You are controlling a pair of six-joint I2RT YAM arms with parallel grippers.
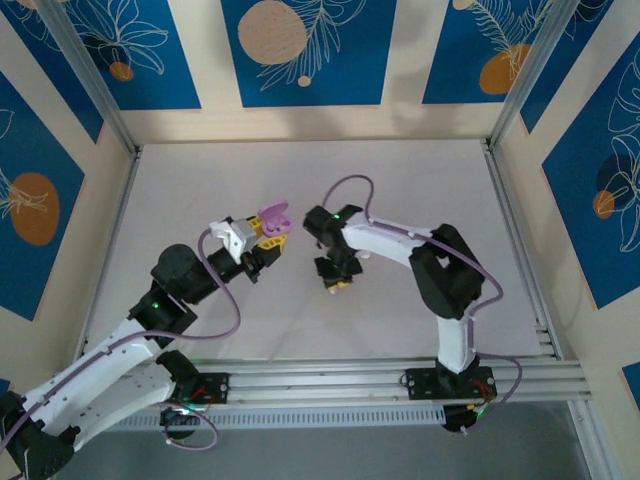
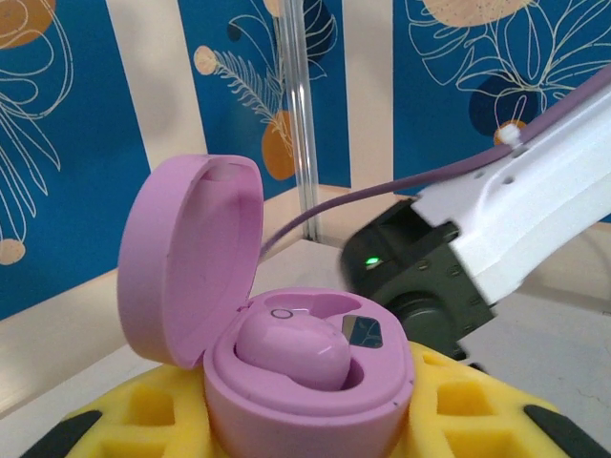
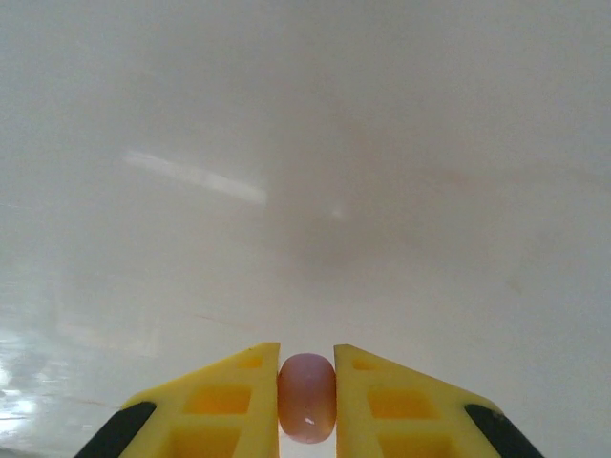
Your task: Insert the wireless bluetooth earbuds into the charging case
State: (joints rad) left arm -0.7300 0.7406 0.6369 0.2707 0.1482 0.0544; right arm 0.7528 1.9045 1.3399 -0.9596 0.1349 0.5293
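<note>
Pinched between the yellow fingers (image 3: 234, 396) of the right gripper (image 3: 305, 367): one pink earbud (image 3: 306, 399), facing the white table (image 3: 305, 143). Seen from above, right arm (image 1: 440, 270) folded at the elbow, wrist turned down near the table's middle. Opposite, left arm (image 1: 130, 340) stretched forward from its base, left gripper (image 2: 305, 425) clamped on an open pink charging case (image 2: 305, 401), lid (image 2: 191, 258) tipped back, a second earbud (image 2: 291, 351) seated in one well. Grippers near each other, not touching.
</note>
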